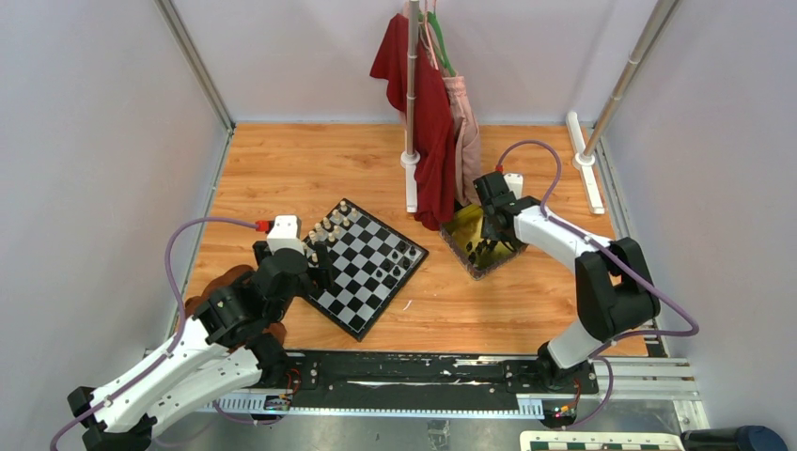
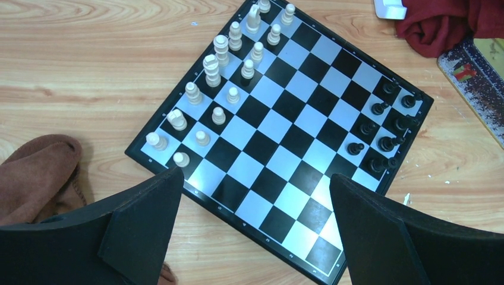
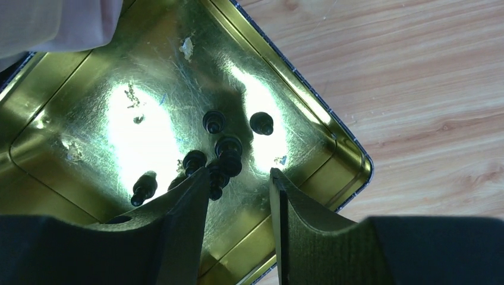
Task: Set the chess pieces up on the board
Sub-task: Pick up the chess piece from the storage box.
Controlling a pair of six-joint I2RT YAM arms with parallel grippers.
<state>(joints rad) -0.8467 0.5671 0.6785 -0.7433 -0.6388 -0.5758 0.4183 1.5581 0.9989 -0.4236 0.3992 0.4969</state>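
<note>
Left gripper (image 2: 254, 178): spread wide, holding nothing, over the lower edge of the board (image 2: 285, 127). Cream pieces (image 2: 220, 50) stand in two rows along the board's upper-left side, black pieces (image 2: 386, 142) at its right side.

Right gripper (image 3: 239, 173): partly open, nothing between the fingers, with loose pieces (image 3: 229, 148) just beyond its tips in the gold tray (image 3: 350, 157). Both the right wrist view and the top view show the tray's contents. The top view shows the board and tray apart.
</note>
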